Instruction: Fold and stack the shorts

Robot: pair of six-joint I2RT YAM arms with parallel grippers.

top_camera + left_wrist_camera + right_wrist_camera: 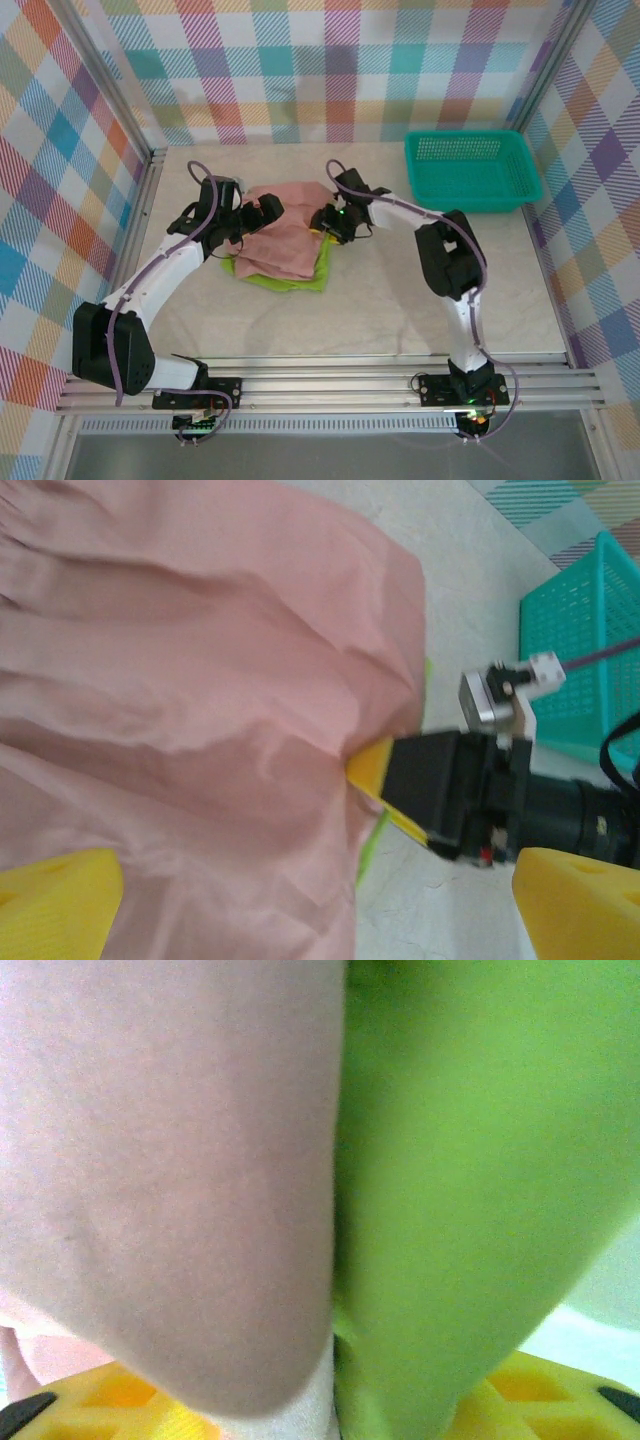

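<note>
From above, two pairs are counted: the pink shorts [285, 240] are laid over the lime green shorts [290, 283] mid-tabletop [400, 310], between the left end effector [262, 212] and the right end effector [330, 222]. One teal mesh basket [465, 140] is set well apart, far right.

At the left wrist, the left end effector [320, 910] is held wide above the pink shorts [180, 680]; the right end effector [385, 795] is met at their right edge.

At the right wrist, both layers are seen between the jaws; a firm grip cannot be told. The right arm is judged nearer that edge.
</note>
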